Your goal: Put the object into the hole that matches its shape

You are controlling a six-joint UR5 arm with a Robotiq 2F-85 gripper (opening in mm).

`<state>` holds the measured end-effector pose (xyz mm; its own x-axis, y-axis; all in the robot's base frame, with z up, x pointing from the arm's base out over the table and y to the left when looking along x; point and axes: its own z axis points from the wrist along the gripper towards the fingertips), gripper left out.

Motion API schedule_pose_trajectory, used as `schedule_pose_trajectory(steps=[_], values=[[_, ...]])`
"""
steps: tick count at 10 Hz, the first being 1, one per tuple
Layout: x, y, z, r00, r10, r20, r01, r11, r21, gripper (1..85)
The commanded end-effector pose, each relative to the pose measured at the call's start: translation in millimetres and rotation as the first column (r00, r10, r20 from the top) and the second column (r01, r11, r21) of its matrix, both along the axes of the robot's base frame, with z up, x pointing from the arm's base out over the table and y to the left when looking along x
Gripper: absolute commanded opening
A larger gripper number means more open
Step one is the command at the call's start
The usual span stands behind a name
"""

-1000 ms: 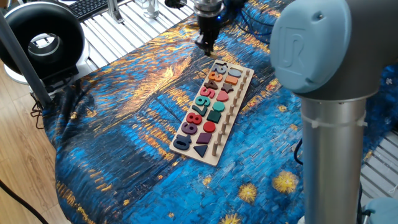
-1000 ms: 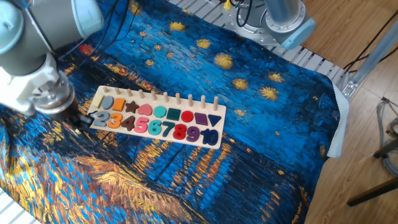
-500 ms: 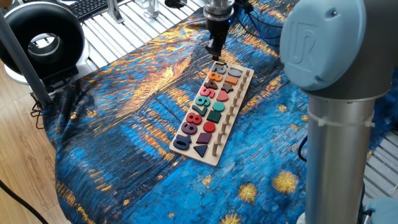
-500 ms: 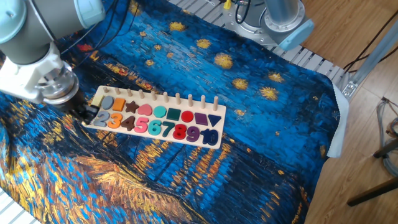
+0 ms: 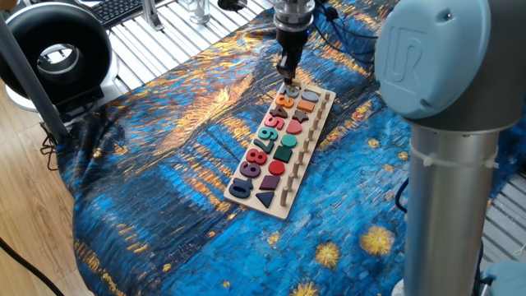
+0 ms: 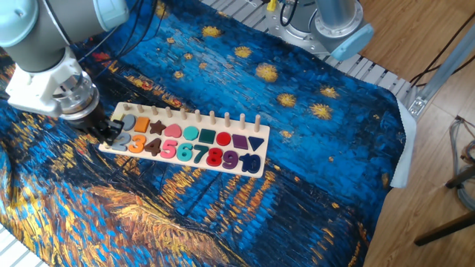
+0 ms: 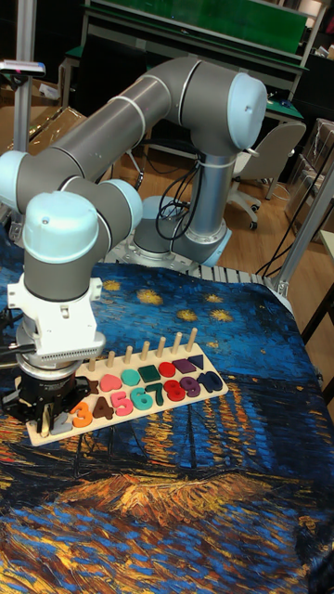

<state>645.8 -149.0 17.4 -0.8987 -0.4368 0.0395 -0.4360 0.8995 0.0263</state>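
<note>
— Pale wooden puzzle board [image 5: 283, 148]: where was the tiny cream piece?

— Beside the 2, at the gripper's fingertips. The black two-finger gripper [image 5: 287, 76] hovered at the board's far end, over the dark hole; it was closed.

— Next?

— Probably lowering straight. Numbers 2 to 9 [image 6: 182, 150] were readable.

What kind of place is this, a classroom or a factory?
Most likely a robotics lab or workshop: a big grey robot arm works over a child's wooden number puzzle board on a starry blue cloth, with green workbenches behind.
</note>
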Motion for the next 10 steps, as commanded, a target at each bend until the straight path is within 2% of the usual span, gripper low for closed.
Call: schedule_pose_trajectory(steps=[1,7,10], values=[[0.6,1.3,-1.9,1.0,0.013,0.009,-0.014,1.0,0.011,1.0],[6.5,5.8,-2.8,1.0,0.01,0.029,-0.01,1.0,0.023,1.7],[8.3,10.0,-1.4,0.999,0.025,0.038,-0.027,0.998,0.053,16.0]])
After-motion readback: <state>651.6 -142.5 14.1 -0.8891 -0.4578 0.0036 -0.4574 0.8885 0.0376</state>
